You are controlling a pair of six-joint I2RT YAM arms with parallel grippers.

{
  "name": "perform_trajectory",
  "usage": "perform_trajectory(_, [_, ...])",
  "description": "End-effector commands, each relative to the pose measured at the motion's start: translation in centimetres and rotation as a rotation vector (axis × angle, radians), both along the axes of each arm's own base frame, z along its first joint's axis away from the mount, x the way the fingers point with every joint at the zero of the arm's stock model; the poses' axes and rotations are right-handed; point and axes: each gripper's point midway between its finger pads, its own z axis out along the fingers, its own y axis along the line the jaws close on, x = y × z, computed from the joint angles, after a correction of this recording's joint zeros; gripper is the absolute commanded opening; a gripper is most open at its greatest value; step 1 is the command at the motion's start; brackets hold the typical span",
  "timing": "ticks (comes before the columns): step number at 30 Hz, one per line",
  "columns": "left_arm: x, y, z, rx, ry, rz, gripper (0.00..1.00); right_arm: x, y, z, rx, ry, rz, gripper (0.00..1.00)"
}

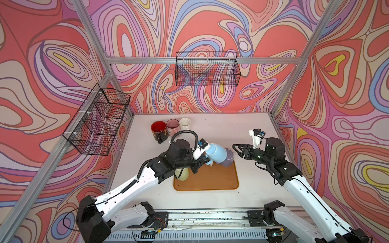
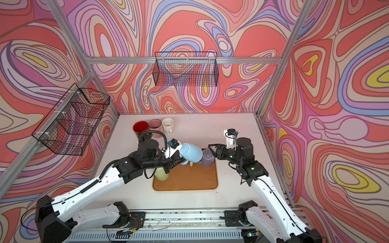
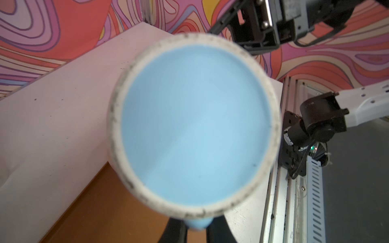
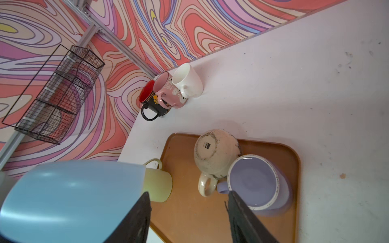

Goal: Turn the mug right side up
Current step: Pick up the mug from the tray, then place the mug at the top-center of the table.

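The blue mug [image 1: 216, 154], stiff, slick-glazed and breakable, is best held by its handle [image 3: 197, 225], where the left gripper [image 1: 204, 161] clenches it; the right gripper [image 1: 236, 149] stands spread, empty.

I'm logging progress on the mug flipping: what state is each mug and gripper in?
blue mug: lifted, tilted, held by its handle
left gripper: shut on the blue mug
right gripper: open, empty
cream mug: upside down on the tray
lavender mug: upside down on the tray
yellow mug: half hidden, orientation unclear
red mug: upright
pink mug: upright
white mug: upright
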Motion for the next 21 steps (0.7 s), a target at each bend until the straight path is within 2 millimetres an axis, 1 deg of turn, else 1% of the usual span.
perform_trajectory(1, [0.0,-0.2,6.4,-0.264,-0.043,-0.028,0.00,-1.2,1.5,1.8,0.081,-0.074,0.113,0.60])
perform_trajectory(5, [1.1,1.1,9.1,-0.442,-0.008,-0.010,0.00,-2.7,2.7,3.7,0.184,-0.154,0.213,0.60])
perform_trajectory(9, [2.2,2.2,11.8,-0.626,0.017,-0.011,0.00,-3.1,3.8,4.7,0.264,-0.172,0.298,0.61])
perform_trajectory(12, [2.9,2.4,13.3,-0.710,0.020,-0.026,0.00,-3.1,4.3,5.8,0.333,-0.199,0.345,0.62])
perform_trajectory(15, [3.2,2.2,14.7,-0.778,0.008,-0.053,0.00,-2.8,4.7,7.0,0.397,-0.228,0.375,0.63])
perform_trajectory(17, [3.3,2.2,15.6,-0.816,0.002,-0.072,0.00,-2.2,5.0,7.3,0.435,-0.224,0.391,0.63])
perform_trajectory(21, [3.6,1.8,16.6,-0.847,0.000,-0.102,0.00,-1.5,5.3,8.4,0.498,-0.249,0.419,0.63])
